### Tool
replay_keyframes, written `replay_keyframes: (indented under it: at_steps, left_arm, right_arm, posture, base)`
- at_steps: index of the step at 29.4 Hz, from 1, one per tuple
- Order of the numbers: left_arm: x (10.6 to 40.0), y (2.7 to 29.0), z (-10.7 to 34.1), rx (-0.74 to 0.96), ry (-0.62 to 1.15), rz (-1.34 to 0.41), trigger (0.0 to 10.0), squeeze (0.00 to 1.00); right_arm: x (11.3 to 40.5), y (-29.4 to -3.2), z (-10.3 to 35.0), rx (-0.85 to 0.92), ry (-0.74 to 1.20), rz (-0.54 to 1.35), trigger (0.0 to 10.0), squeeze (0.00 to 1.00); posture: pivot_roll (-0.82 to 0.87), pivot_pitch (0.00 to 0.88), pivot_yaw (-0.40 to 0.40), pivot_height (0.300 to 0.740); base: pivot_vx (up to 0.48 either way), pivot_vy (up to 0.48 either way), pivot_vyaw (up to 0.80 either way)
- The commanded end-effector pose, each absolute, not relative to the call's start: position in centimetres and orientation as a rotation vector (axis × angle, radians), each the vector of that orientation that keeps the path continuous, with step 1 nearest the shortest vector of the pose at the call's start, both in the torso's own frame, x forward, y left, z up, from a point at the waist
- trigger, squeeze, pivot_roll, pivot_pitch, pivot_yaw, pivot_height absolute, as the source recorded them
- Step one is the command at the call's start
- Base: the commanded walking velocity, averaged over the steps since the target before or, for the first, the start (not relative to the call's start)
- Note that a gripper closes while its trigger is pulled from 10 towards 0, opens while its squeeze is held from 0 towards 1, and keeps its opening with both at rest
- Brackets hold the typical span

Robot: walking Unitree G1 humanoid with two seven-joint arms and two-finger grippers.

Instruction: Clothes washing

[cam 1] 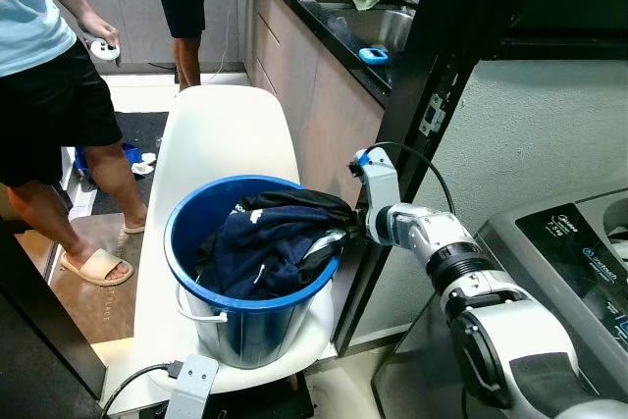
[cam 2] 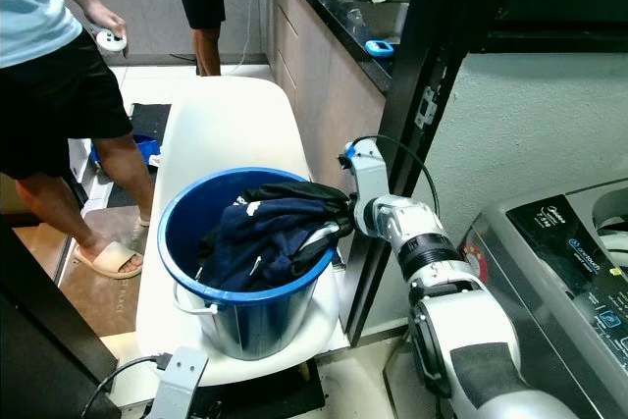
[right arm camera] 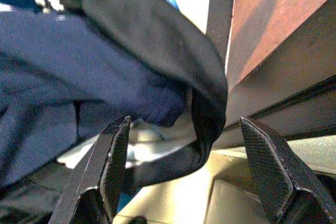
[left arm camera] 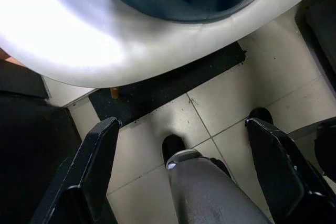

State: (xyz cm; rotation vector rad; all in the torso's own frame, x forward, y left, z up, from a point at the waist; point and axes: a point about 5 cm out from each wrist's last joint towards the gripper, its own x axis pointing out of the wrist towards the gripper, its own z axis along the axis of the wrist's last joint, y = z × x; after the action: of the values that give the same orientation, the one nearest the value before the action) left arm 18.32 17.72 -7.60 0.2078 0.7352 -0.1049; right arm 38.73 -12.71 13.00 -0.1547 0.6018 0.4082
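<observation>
The right tool gapes open at the blue bucket's 3 o'clock rim. Dark navy clothes heap inside, one black fold draped over that rim toward the tool. The left tool hangs open over floor tiles.

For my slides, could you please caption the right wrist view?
Open right claw at the bucket rim, fingers either side of dark clothes draped over it.

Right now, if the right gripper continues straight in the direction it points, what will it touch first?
Probably the black garment draped over the blue bucket's rim. The right gripper is open, with that fold of cloth between its fingers, so it looks like first contact, with the navy clothes behind. Depth is unclear.
</observation>
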Motion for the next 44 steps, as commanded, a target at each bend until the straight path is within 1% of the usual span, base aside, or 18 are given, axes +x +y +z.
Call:
replay_keyframes:
  at_steps: [1, 15, 17, 18, 19, 21, 22, 26, 30, 32, 44]
  left_arm:
    - [18.0, 17.3, -7.8, 0.215, 0.746, -0.128, 10.0, 0.00]
    - [18.0, 17.2, -7.8, 0.218, 0.750, -0.137, 10.0, 0.00]
    - [18.1, 17.2, -7.8, 0.220, 0.748, -0.139, 10.0, 0.00]
    - [18.1, 17.2, -7.8, 0.220, 0.748, -0.139, 10.0, 0.00]
    - [18.1, 17.1, -7.8, 0.220, 0.748, -0.141, 10.0, 0.00]
    - [18.1, 17.1, -7.8, 0.220, 0.748, -0.141, 10.0, 0.00]
    - [18.0, 17.0, -7.8, 0.220, 0.748, -0.143, 10.0, 0.00]
    - [17.9, 16.9, -7.9, 0.220, 0.750, -0.147, 10.0, 0.00]
    - [17.9, 16.7, -7.9, 0.220, 0.751, -0.153, 10.0, 0.00]
    - [17.9, 16.8, -7.9, 0.221, 0.750, -0.152, 10.0, 0.00]
    - [17.8, 16.8, -7.9, 0.222, 0.752, -0.150, 10.0, 0.00]
  right_arm:
    - [38.4, -13.6, 12.3, -0.177, 0.631, 0.391, 10.0, 0.00]
    - [38.1, -13.5, 11.6, -0.109, 0.673, 0.396, 10.0, 0.00]
    - [37.8, -13.2, 11.1, -0.003, 0.702, 0.384, 10.0, 0.00]
    - [37.8, -13.2, 11.1, -0.003, 0.702, 0.384, 10.0, 0.00]
    - [37.6, -13.1, 10.8, 0.055, 0.718, 0.373, 10.0, 0.00]
    - [37.6, -13.1, 10.8, 0.055, 0.718, 0.373, 10.0, 0.00]
    - [37.5, -13.1, 10.6, 0.108, 0.728, 0.362, 10.0, 0.00]
    - [37.4, -13.2, 10.4, 0.134, 0.732, 0.350, 10.0, 0.00]
    - [37.3, -13.1, 10.1, 0.196, 0.738, 0.322, 10.0, 0.00]
    - [37.2, -12.8, 10.1, 0.286, 0.736, 0.315, 10.0, 0.00]
    - [36.6, -11.4, 9.1, 0.337, 0.786, 0.319, 10.0, 0.00]
  posture:
    - [0.20, 0.000, -0.125, 0.740]
    - [0.20, 0.000, -0.126, 0.740]
    - [0.20, 0.000, -0.129, 0.740]
    - [0.20, 0.000, -0.129, 0.740]
    - [0.20, 0.000, -0.130, 0.740]
    - [0.20, 0.000, -0.130, 0.740]
    - [0.20, 0.000, -0.130, 0.740]
    - [0.20, 0.000, -0.126, 0.740]
    - [0.19, 0.000, -0.123, 0.740]
    - [0.19, 0.000, -0.123, 0.740]
    - [0.20, 0.000, -0.123, 0.740]
  base:
    - [0.000, 0.000, 0.00]
    - [0.000, 0.000, 0.00]
    - [0.000, 0.000, 0.00]
    - [0.000, 0.000, 0.00]
    - [0.000, 0.000, 0.00]
    - [0.000, 0.000, 0.00]
    - [0.000, 0.000, 0.00]
    - [0.000, 0.000, 0.00]
    - [0.000, 0.000, 0.00]
    - [0.000, 0.000, 0.00]
    - [0.000, 0.000, 0.00]
